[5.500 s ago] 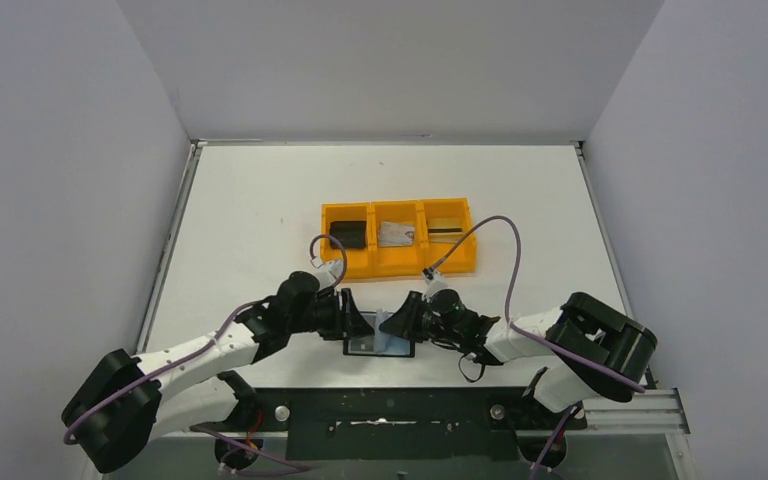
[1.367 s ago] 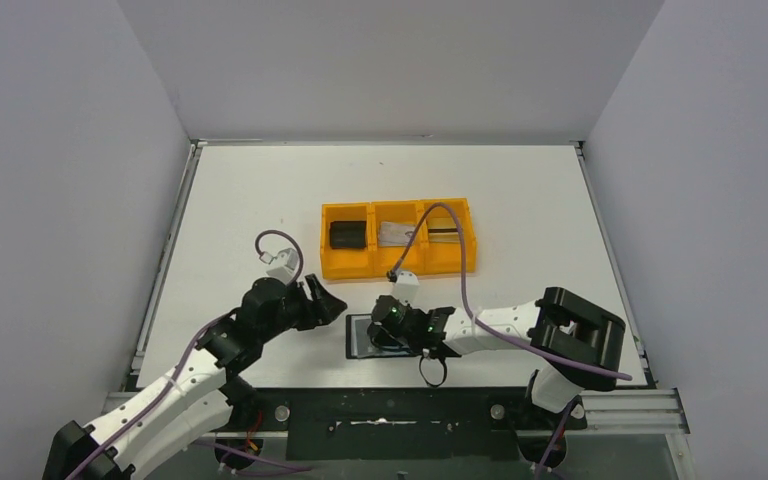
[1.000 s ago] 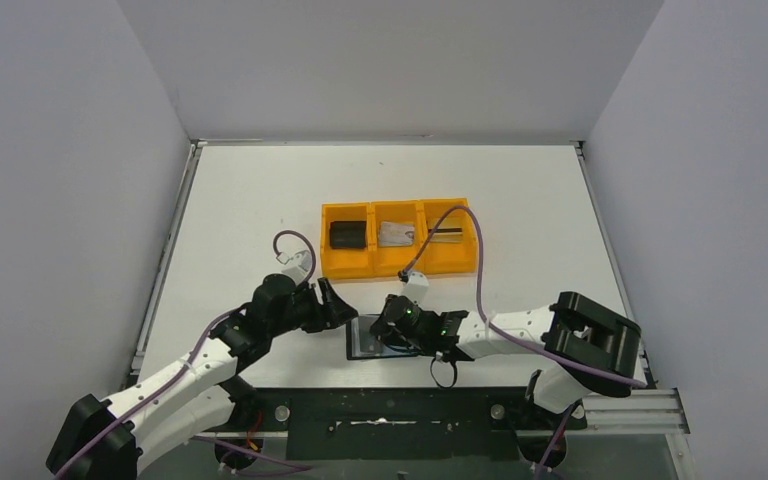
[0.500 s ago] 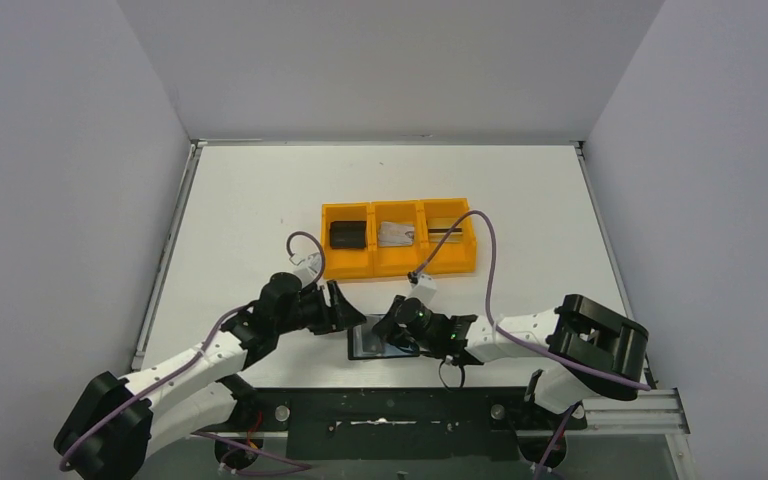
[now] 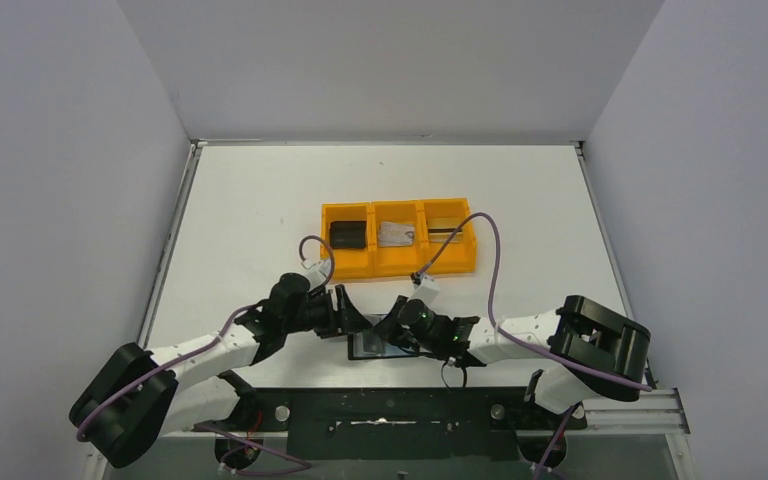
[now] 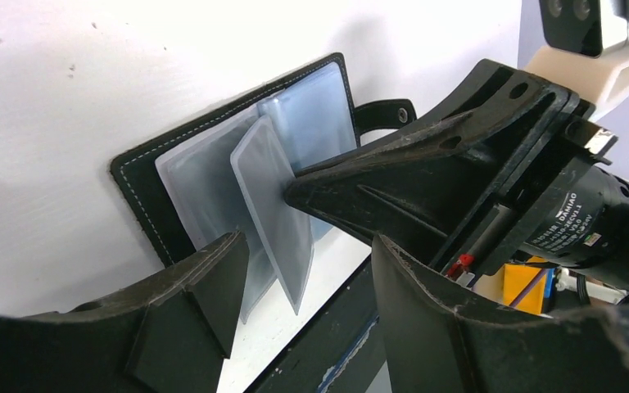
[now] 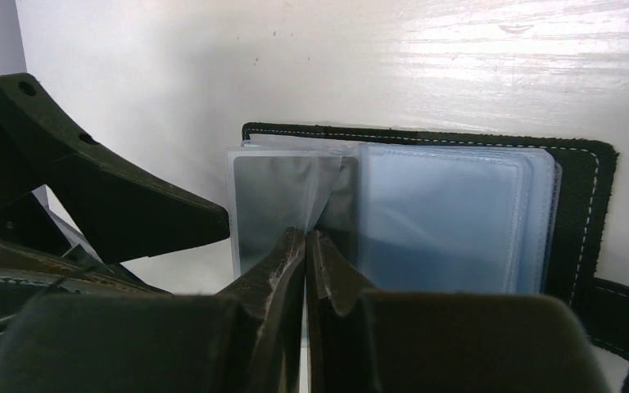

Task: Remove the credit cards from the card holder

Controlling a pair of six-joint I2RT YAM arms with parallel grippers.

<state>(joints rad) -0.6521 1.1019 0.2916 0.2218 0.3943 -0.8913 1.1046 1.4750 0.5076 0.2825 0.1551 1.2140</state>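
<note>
The left arm (image 5: 210,350) and right arm (image 5: 510,333) meet over the card holder (image 5: 365,347), near the orange tray (image 5: 397,268).

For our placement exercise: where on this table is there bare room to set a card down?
Free: the table strip between the orange tray and the back wall, and the stretches either side of the tray out to the table's edges. Crowded: the near middle, where the left gripper and right gripper meet over the card holder.

I swung my left gripper (image 5: 348,312) back across the surface (image 5: 260,215) to the card holder (image 5: 372,348)'s left edge, facing my right gripper (image 5: 390,324).
</note>
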